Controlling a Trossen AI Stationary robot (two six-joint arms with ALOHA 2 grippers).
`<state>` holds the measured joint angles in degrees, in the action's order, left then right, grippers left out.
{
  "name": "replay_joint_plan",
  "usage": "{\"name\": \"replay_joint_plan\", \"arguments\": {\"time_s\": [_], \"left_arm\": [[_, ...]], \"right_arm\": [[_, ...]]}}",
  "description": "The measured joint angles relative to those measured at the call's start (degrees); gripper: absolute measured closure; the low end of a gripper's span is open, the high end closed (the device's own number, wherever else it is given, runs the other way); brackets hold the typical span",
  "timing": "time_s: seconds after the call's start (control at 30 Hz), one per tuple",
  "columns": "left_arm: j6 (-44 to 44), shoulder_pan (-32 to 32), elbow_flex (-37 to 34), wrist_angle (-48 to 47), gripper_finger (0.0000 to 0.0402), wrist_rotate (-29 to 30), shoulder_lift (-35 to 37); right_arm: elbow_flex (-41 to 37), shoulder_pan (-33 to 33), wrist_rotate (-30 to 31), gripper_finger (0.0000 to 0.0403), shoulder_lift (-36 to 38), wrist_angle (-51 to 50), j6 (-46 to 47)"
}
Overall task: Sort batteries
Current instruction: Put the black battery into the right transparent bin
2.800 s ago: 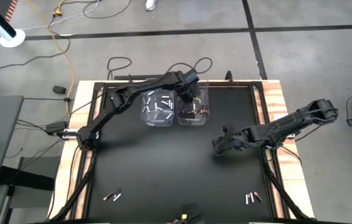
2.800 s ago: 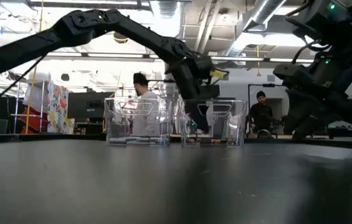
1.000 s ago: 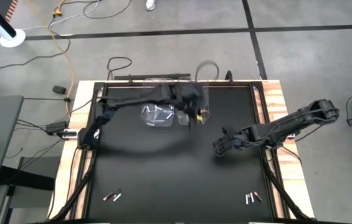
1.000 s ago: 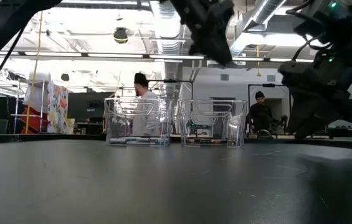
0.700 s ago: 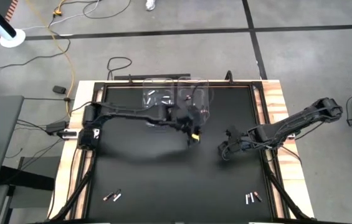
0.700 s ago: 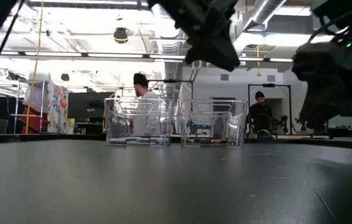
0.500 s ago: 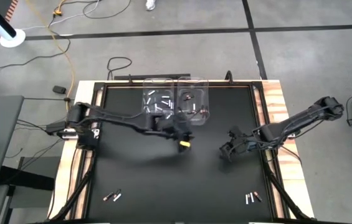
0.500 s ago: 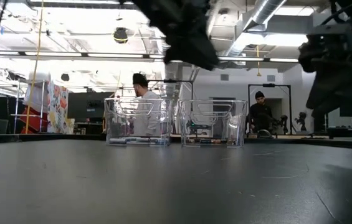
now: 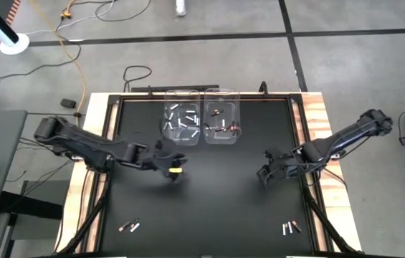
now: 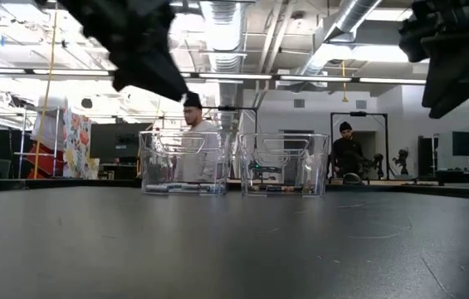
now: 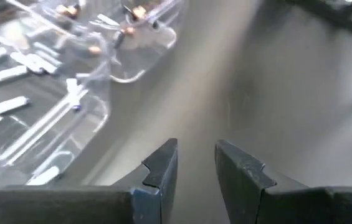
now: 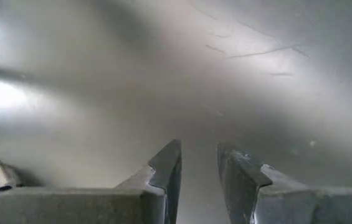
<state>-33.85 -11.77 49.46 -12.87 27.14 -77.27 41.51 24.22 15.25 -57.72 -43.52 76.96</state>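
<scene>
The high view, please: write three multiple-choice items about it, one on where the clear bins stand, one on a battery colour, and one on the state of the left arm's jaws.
1. Where on the table do the two clear bins stand?
A. At the middle of the far edge
B. At the near left corner
C. Under the right arm

2. What colour are the batteries in the bin on the picture's left?
A. Green
B. White
C. Blue

3. How are the left arm's jaws?
A. Clamped on a battery
B. Down inside a bin
C. Apart, with nothing between them

Answers:
1 A, because the bins sit side by side at the far edge.
2 B, because pale sticks lie in that bin.
3 C, because the left wrist view shows bare table through the gap.
</scene>
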Motion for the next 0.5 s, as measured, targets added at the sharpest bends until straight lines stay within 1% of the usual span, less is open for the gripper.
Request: {"name": "replay_joint_plan", "arguments": {"time_s": [0.1, 0.27, 0.43, 0.5], "left_arm": [[-0.99, -1.49, -4.60, 0.01, 0.0301, 1.13, 6.09], [-2.88, -4.61, -11.47, -0.05, 0.0301, 1.11, 15.25], [-4.79, -8.52, -17.66, -0.65, 0.0301, 1.04, 23.43], [-4.99, -10.03, -19.78, -0.52, 0.0301, 1.00, 26.33]], "right_arm": [[2.43, 0.83, -0.02, 0.0284, -3.22, -2.01, 3.61], [7.15, 2.91, -0.39, 0.0284, -9.37, -3.50, 10.99], [13.68, 5.95, -0.78, 0.0284, -15.87, -6.57, 18.09], [16.62, 7.27, -1.82, 0.0284, -18.71, -9.15, 21.16]]}}
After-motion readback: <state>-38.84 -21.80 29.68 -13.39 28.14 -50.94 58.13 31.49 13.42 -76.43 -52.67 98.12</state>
